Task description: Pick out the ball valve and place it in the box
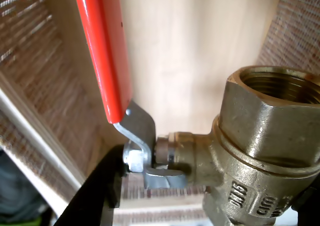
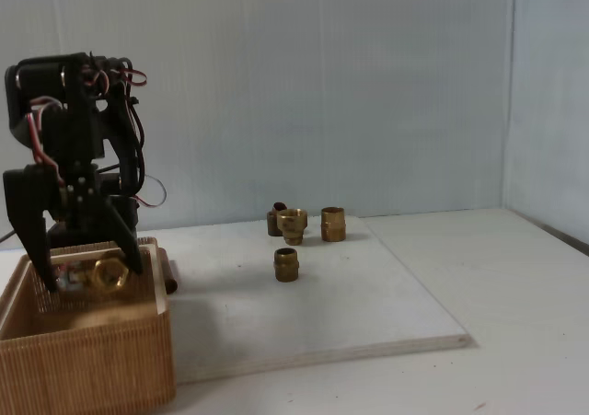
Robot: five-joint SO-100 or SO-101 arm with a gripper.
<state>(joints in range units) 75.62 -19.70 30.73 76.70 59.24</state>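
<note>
End effector (image 2: 87,282) pinches the ball valve (image 2: 106,274) tight, with the box (image 2: 87,364) right under it.

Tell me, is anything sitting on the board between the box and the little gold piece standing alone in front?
Yes. In the fixed view, a dark brown cylinder lies on the white board between the box and the lone brass fitting. The gripper holds the ball valve over the box.

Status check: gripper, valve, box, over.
Gripper shut on ball valve, held over the box, not released. Red lever points up in wrist view. Nothing in the way.
</note>
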